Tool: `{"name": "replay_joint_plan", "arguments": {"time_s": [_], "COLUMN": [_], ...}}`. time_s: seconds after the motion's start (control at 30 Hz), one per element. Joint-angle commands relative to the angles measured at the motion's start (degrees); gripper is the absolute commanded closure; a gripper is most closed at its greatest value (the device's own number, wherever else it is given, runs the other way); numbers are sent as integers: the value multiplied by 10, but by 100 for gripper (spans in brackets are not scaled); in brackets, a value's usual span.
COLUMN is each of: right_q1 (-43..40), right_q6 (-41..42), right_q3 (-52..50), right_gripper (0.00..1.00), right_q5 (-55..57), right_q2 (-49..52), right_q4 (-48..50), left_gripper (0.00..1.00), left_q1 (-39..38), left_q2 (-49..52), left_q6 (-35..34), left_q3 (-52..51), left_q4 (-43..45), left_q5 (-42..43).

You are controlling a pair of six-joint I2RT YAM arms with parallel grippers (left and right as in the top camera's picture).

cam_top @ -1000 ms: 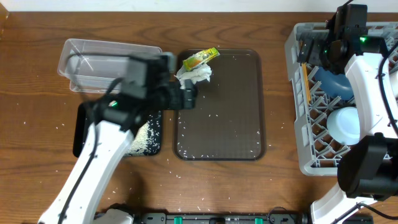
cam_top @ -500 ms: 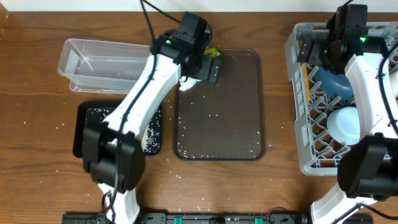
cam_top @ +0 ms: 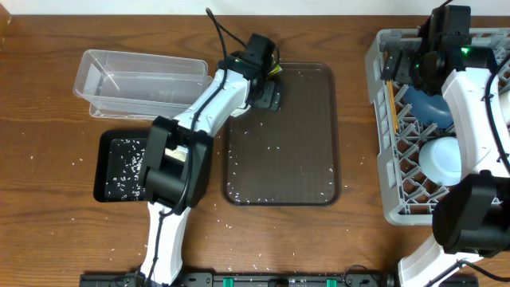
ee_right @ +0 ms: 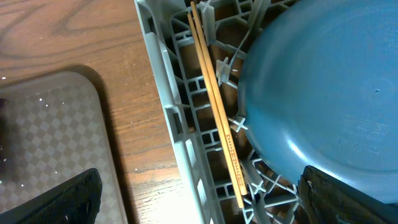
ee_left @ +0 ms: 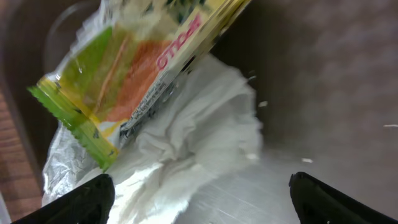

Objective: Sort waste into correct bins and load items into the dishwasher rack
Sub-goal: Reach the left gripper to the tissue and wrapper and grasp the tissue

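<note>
My left gripper point(cam_top: 264, 89) is open over the far left corner of the brown serving tray point(cam_top: 311, 119). In the left wrist view its jaws point(ee_left: 199, 208) straddle the crumpled white napkin point(ee_left: 186, 143), with the yellow-green wrapper point(ee_left: 130, 81) lying on top; they hold nothing. The wrapper's tip point(cam_top: 274, 68) peeks out overhead. Rice grains lie in the black tray point(cam_top: 107, 171). The clear tub point(cam_top: 135, 78) is beside it. My right gripper point(cam_top: 406, 65) is open and empty point(ee_right: 202, 208) over the grey rack point(cam_top: 381, 135), which holds chopsticks point(ee_right: 217, 112), the blue plate point(ee_right: 323, 93) and a white cup point(cam_top: 442, 159).
Loose rice grains point(cam_top: 271, 147) are scattered over the brown tray and on the wooden table around it. My left arm point(cam_top: 179, 159) stretches across the black tray's right side. The rack wall point(ee_right: 165, 106) runs close to the brown tray's right edge.
My left arm has swung to the brown tray's far left corner and now covers the napkin and most of the wrapper. The right arm has not moved.
</note>
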Motion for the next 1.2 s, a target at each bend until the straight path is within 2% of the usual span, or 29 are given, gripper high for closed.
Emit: {"name": "replay_joint_plan", "arguments": {"time_s": [0.0,0.1,0.2,0.27,0.33,0.4,0.57,0.8,1.0,1.17], "right_q1": [-3,-3,-3,-3,-3,-3,-3,-3,-3,-3], "right_q6": [0,0,0,0,0,0,0,0,0,0], "right_q3": [11,11,11,11,11,11,11,11,11,11], "right_gripper": [1,1,1,1,1,1,1,1,1,1], "right_q5": [0,0,0,0,0,0,0,0,0,0], "right_q2": [-3,-3,-3,-3,-3,-3,-3,-3,-3,-3], "right_q4": [0,0,0,0,0,0,0,0,0,0], "left_gripper": [12,12,22,35,55,69,93,94,94,94], "left_q1": [0,0,0,0,0,-1,-7,-5,4,25], "left_q2": [17,24,25,25,25,23,-8,-113,-219,-268], "left_q6": [5,5,5,5,5,4,-15,-102,-105,-105], "left_q3": [9,9,7,7,7,7,7,7,7,7], "left_q4": [0,0,0,-1,-5,-12,-61,-135,-149,-146], "left_q5": [-33,-33,-33,-33,-32,-32,-28,-28,-28,-28]}}
